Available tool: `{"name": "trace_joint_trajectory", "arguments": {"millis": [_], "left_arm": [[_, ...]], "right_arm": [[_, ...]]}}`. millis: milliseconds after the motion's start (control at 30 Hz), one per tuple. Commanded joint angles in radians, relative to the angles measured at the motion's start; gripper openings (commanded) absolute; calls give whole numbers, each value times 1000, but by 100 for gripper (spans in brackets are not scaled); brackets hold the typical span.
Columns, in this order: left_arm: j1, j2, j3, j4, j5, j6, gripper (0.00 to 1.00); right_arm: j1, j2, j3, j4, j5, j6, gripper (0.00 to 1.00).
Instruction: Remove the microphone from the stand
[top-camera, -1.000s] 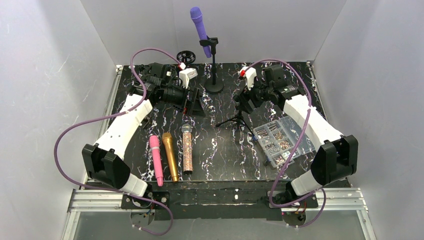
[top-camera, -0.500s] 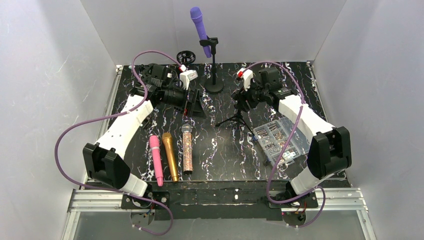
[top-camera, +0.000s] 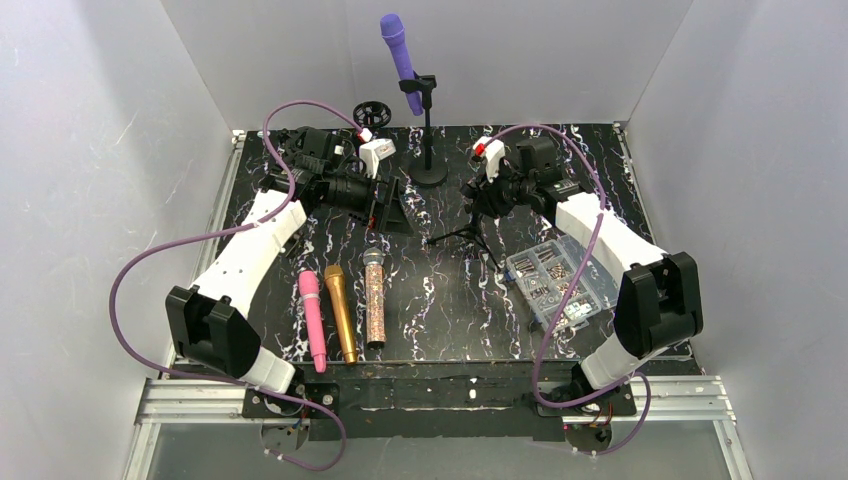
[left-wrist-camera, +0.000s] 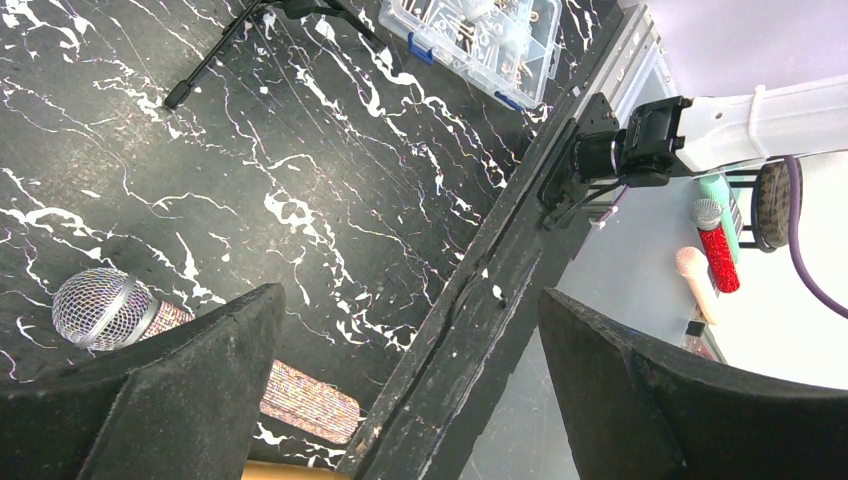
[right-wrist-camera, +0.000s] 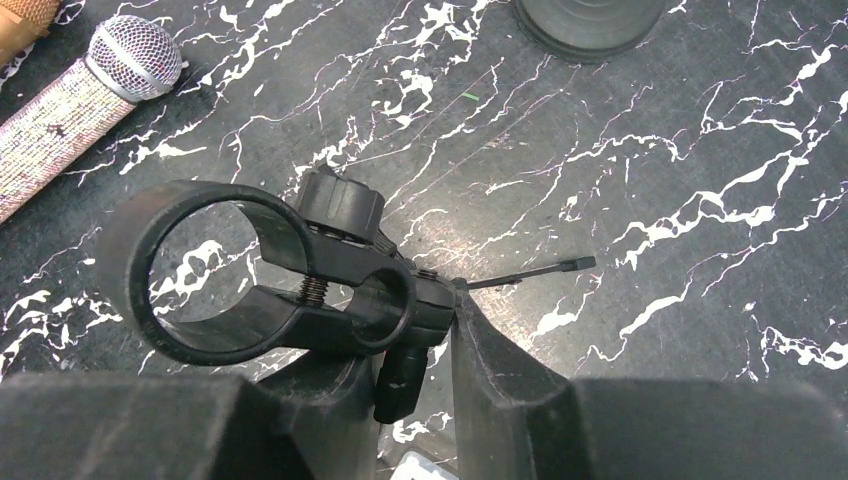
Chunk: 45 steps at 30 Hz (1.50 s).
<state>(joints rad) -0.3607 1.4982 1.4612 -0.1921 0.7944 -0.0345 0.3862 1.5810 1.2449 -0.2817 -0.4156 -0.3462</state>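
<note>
Tripod stand (right-wrist-camera: 300, 270) is clamped in the right gripper (right-wrist-camera: 410, 350), legs mostly hidden.
Left gripper (left-wrist-camera: 408, 300) is held wide apart; small hardware is seen in the clear box (left-wrist-camera: 465, 72).

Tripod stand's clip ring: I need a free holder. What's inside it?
Nothing: the clip ring is empty, only the marbled table shows through. The right hand is shut on the tripod stand just below, hiding its pole there.

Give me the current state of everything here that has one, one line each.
purple microphone: clipped in round-base stand, tilted
tripod stand: clip empty
left gripper: open, empty
right gripper: shut on tripod stand
pink microphone, gold microphone, glitter microphone: lying flat
</note>
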Motion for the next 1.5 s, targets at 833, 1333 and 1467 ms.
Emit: {"name": "trace_joint_trajectory", "arguments": {"millis": [833, 1333, 1467], "left_arm": [[21, 41, 32, -72, 19, 29, 98], [30, 44, 48, -90, 7, 30, 98], [31, 29, 46, -89, -19, 31, 98]], "right_arm": [[-243, 291, 440, 95, -3, 97, 1], [-245, 408, 500, 122, 25, 137, 1], [-244, 414, 517, 93, 41, 137, 8]]}}
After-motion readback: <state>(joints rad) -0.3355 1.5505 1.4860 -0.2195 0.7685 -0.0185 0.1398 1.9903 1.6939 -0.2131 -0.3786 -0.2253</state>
